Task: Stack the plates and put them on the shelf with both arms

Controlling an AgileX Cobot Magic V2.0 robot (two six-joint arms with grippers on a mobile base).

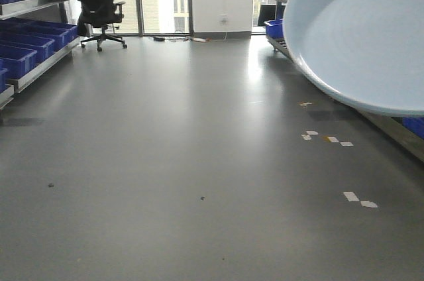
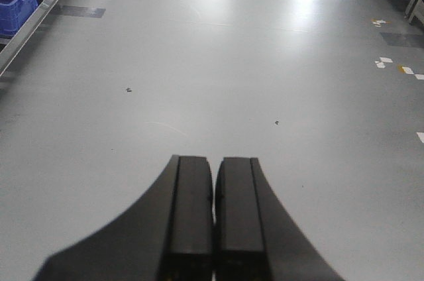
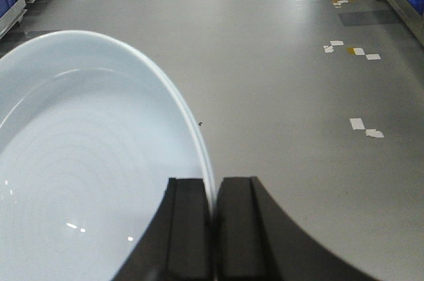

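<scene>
Right wrist view shows us our right gripper with its jaws pinched on the rim of a plate, held tilted above the floor. In the front view we see the same plate filling the upper right corner, in the air. Our left gripper has its jaws pressed together with nothing between them. Blue bins sit on the left shelf; a chair stands by the windows.
</scene>
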